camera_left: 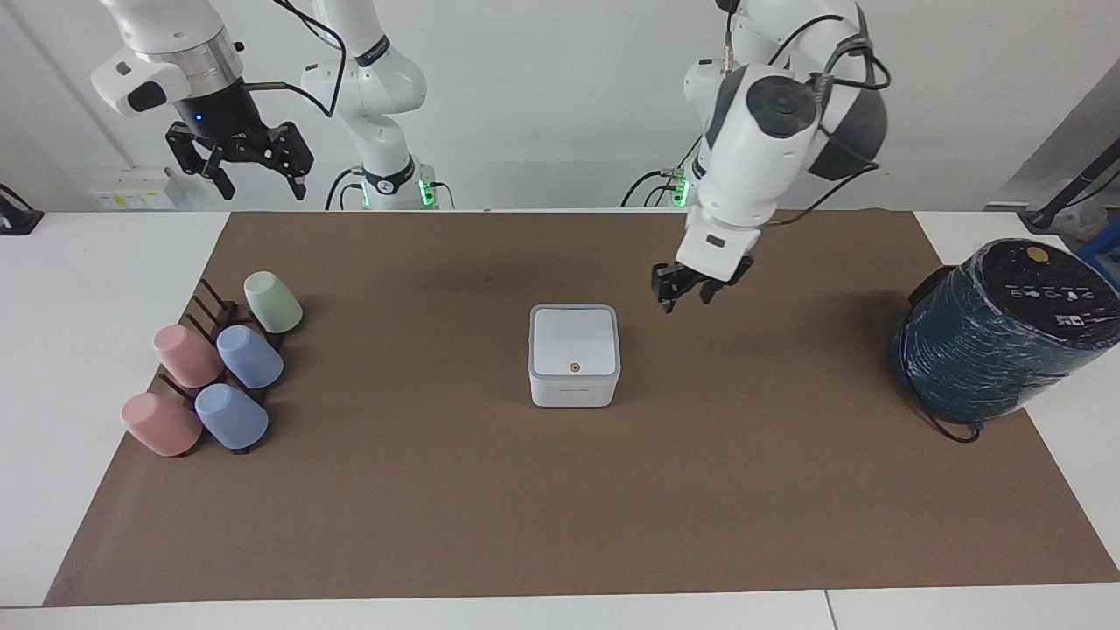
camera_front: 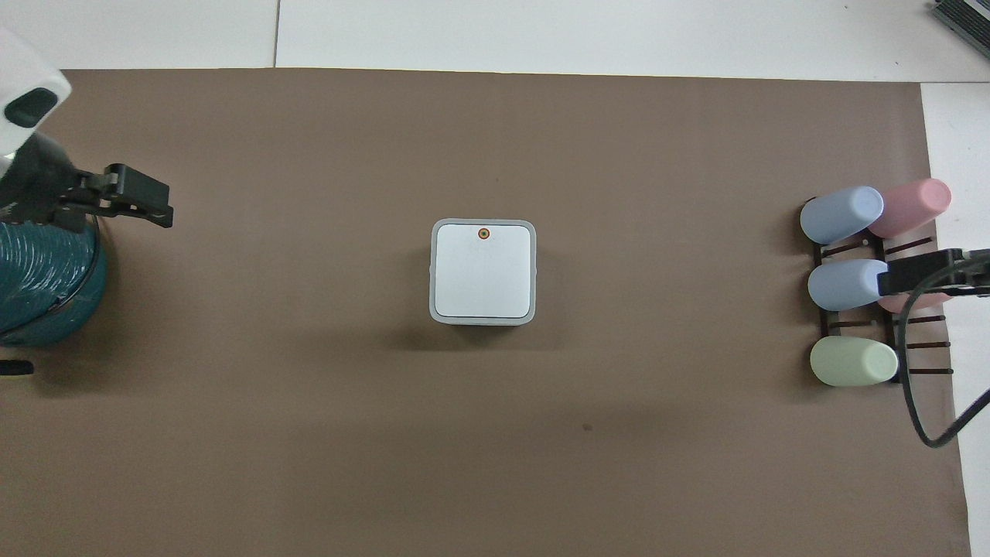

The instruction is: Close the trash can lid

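The right gripper (camera_left: 255, 179) waited high over the counter's (camera_left: 105, 289) right end, jaws wide apart. The left gripper (camera_left: 689, 296) hung over bare mat (camera_left: 437, 507) toward its own arm's end, jaws wide apart and empty, probably clear because the job looked done. Mid-mat stood the trash can (camera_left: 573, 394), its lid (camera_left: 573, 339) lying flat and shut; being square, it had no long axis, and its orange dot (camera_left: 574, 367) marked the edge farthest from the robots.

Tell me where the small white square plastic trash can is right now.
The small white square plastic trash can sits mid-mat on the brown paper mat, between the cup rack and the dark teal wrapped cylinder, lid flat.
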Available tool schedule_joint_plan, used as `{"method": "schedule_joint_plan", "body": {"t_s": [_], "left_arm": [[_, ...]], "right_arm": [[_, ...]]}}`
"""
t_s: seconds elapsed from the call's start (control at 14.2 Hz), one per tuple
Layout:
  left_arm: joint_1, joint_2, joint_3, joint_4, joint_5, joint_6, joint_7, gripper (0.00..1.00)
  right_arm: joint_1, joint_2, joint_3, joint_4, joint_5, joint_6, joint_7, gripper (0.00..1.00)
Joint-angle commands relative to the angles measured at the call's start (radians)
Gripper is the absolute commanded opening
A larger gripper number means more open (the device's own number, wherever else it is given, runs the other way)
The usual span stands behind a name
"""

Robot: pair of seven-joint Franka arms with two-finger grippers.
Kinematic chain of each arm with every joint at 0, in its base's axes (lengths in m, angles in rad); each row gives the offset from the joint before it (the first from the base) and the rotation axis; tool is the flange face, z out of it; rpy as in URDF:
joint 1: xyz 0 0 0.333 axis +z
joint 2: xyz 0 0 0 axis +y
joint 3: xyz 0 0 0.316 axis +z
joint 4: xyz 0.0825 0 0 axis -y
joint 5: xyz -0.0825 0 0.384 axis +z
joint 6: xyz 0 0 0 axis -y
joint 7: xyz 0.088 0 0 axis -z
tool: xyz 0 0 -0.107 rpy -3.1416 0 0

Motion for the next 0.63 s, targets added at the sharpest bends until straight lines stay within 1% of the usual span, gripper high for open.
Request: {"method": "schedule_joint_plan", "body": {"t_s": [0.0,0.21,0.56], "left_arm": [[0.034,-0.016,-0.014,-0.023,0.048,-0.003,0.088,1.00],[0.038,-0.016,-0.016,-0.020,0.069,0.010,0.090,1.00],[0.030,-0.019,-0.017,-0.020,0.068,0.021,0.093,1.00]], "right_arm": [[-0.007,-0.018,0.007,-0.018,0.000,0.002,0.009,1.00],[-0.007,-0.018,0.007,-0.018,0.000,0.002,0.009,1.00],[-0.007,-0.018,0.007,-0.018,0.000,0.002,0.009,1.00]]}}
